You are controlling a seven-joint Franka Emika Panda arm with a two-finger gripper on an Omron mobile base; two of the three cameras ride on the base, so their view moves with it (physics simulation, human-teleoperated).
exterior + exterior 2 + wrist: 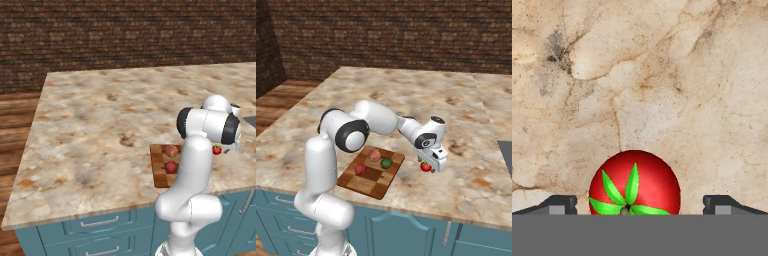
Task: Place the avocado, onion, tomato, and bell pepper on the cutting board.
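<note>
tomato (634,182) between wide jaws, unlabelled

Rendered kitchen, marbled stone counter (100,125), teal drawers (100,227), brick wall (125,30)

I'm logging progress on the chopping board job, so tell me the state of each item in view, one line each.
cutting board: flat on the counter, holding three items.
onion: on the board.
avocado: on the board.
dark red ball: on the board.
tomato: on the counter, off the board, stem up, not gripped.
gripper: open, fingers either side of the tomato.
</note>
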